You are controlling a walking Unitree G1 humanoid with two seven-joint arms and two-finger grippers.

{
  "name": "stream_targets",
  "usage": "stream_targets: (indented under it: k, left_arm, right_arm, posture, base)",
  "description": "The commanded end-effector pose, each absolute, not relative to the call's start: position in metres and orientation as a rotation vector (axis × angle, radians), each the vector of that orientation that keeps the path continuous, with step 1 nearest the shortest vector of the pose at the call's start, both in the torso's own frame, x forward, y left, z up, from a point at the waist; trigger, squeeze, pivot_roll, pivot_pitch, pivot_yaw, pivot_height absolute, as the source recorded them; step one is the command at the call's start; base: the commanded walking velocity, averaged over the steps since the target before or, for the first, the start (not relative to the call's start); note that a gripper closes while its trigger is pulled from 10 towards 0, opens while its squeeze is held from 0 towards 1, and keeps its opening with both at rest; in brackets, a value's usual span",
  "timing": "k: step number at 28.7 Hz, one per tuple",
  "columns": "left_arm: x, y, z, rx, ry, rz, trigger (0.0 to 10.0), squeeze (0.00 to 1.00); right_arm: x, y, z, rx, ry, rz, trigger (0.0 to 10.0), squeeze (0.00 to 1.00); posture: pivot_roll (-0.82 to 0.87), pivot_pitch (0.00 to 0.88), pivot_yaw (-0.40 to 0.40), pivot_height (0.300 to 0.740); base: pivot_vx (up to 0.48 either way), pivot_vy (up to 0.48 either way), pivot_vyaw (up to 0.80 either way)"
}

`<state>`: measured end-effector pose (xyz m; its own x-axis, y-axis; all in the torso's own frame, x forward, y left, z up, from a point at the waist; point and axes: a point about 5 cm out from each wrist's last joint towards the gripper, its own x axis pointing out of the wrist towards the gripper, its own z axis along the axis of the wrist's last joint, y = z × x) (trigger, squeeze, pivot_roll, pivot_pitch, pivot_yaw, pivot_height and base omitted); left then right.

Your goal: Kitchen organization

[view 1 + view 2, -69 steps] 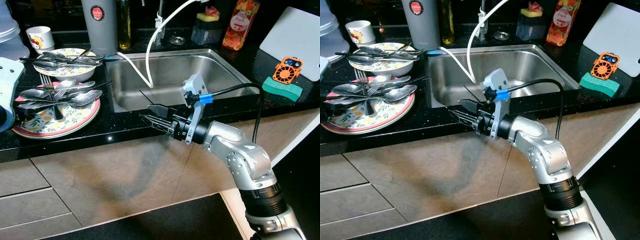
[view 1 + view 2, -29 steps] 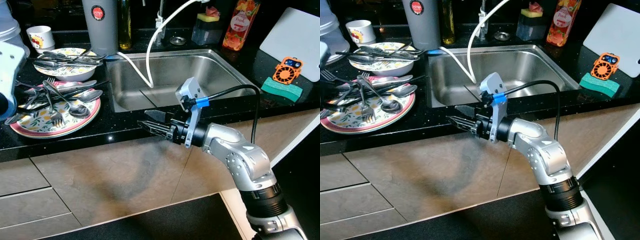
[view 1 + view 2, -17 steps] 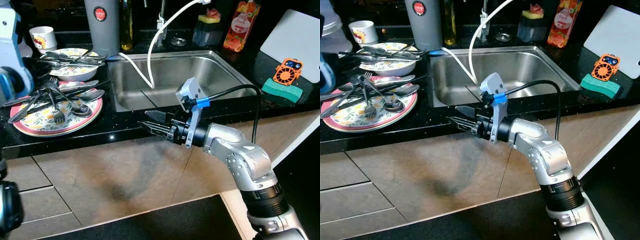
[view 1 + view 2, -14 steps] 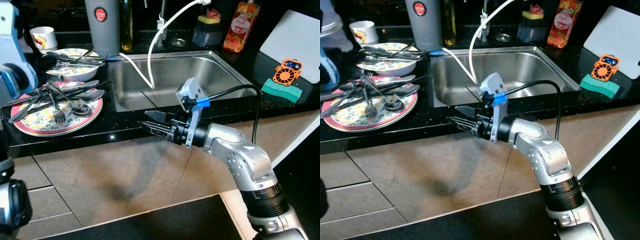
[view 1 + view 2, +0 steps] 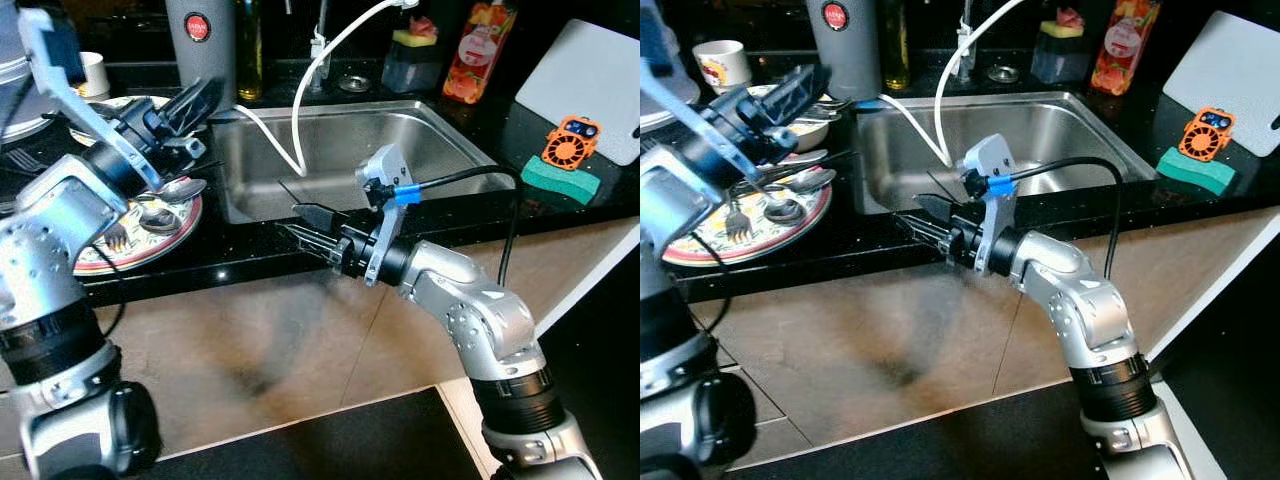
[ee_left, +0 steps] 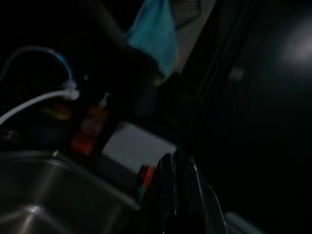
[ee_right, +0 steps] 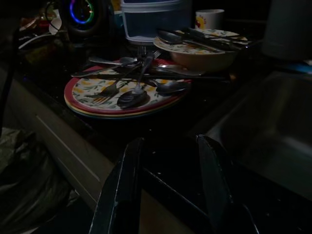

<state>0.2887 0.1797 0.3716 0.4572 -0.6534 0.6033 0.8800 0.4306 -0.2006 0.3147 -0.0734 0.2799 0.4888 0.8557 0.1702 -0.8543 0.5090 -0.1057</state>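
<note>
Your left gripper (image 5: 200, 97) has swung up into view since half a second ago, when only the arm's edge showed at the left. It now hangs above the bench (image 5: 250, 245), over the gap between the bowl (image 5: 805, 130) and the sink (image 5: 350, 150), pointing toward the sink. Its jaws look nearly together with nothing visibly held, but you cannot tell for sure; the left wrist view is too dark.

Your right gripper (image 5: 310, 228) has barely moved. It sits at the bench's front edge just before the sink, jaws parted and empty; the right wrist view shows both fingers (image 7: 122, 190) apart.

The cutlery (image 5: 165, 190) lies across the plate (image 5: 150, 240) on the bench left of the sink, forks and spoons jumbled as before, with more across the bowl behind it. The left arm now covers much of the plate.

Mug (image 5: 720, 62) stands behind the bowl. Sponge (image 5: 563, 175) and orange fan (image 5: 574, 140) sit right of the sink, unchanged.
</note>
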Motion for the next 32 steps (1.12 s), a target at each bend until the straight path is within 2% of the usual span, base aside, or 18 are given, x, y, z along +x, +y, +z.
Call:
stream_targets:
  k: [1,9,11,12,13,14,15,16,17,26,31,32]
  left_arm:
    - [0.286,0.182,0.369,-0.554,-0.488,-1.012,0.0,0.00]
    - [0.288,0.188,0.364,-0.516,-0.458,-0.963,0.0,0.00]
    - [0.301,0.200,0.356,-0.286,-0.349,-0.681,0.0,0.00]
    - [0.301,0.200,0.356,-0.286,-0.349,-0.681,0.0,0.00]
    - [0.315,0.211,0.349,-0.097,-0.262,-0.455,10.0,0.00]
    - [0.326,0.234,0.342,0.100,-0.167,-0.180,10.0,0.00]
    - [0.330,0.250,0.340,0.235,-0.120,-0.016,10.0,0.03]
    - [0.330,0.250,0.340,0.235,-0.120,-0.016,10.0,0.03]
    - [0.329,0.259,0.339,0.286,-0.078,0.059,10.0,0.99]
    - [0.325,0.268,0.337,0.324,0.001,0.132,10.0,1.00]
    - [0.316,0.298,0.339,0.419,0.105,0.274,10.0,1.00]
    - [0.314,0.300,0.339,0.424,0.121,0.281,10.0,0.51]
  right_arm:
    - [0.312,-0.073,0.283,-0.014,-0.239,1.041,10.0,0.00]
    - [0.311,-0.073,0.282,-0.010,-0.239,1.037,10.0,0.00]
    - [0.311,-0.073,0.282,-0.012,-0.238,1.036,10.0,0.00]
    - [0.311,-0.073,0.282,-0.012,-0.238,1.036,10.0,0.00]
    - [0.311,-0.073,0.282,-0.013,-0.237,1.037,10.0,0.00]
    - [0.312,-0.073,0.282,-0.016,-0.235,1.039,10.0,0.00]
    - [0.312,-0.073,0.281,-0.018,-0.233,1.041,10.0,0.00]
    - [0.312,-0.073,0.281,-0.018,-0.233,1.041,10.0,0.00]
    - [0.312,-0.073,0.281,-0.023,-0.230,1.043,10.0,0.00]
    - [0.312,-0.074,0.281,-0.032,-0.218,1.055,10.0,0.00]
    - [0.312,-0.076,0.279,-0.046,-0.203,1.072,10.0,0.00]
    - [0.311,-0.076,0.279,-0.047,-0.202,1.074,10.0,0.00]
  posture:
    - [-0.01,0.151,-0.020,0.740]
    - [-0.01,0.151,-0.020,0.740]
    - [0.00,0.145,-0.021,0.740]
    - [0.00,0.145,-0.021,0.740]
    - [0.00,0.146,-0.022,0.740]
    - [0.00,0.146,-0.022,0.740]
    - [0.00,0.146,-0.022,0.740]
    - [0.00,0.146,-0.022,0.740]
    - [0.00,0.152,-0.022,0.740]
    - [-0.01,0.160,-0.024,0.740]
    - [0.00,0.167,-0.025,0.740]
    - [0.00,0.167,-0.025,0.740]
  base:
    - [0.000,0.000,0.00]
    - [0.000,0.000,0.00]
    - [0.000,0.000,0.00]
    - [0.000,0.000,0.00]
    - [0.000,0.000,0.00]
    - [0.000,0.000,0.00]
    - [0.000,0.000,0.00]
    - [0.000,0.000,0.00]
    - [0.000,0.000,0.00]
    - [0.000,0.000,0.00]
    - [0.000,0.000,0.00]
    - [0.000,0.000,0.00]
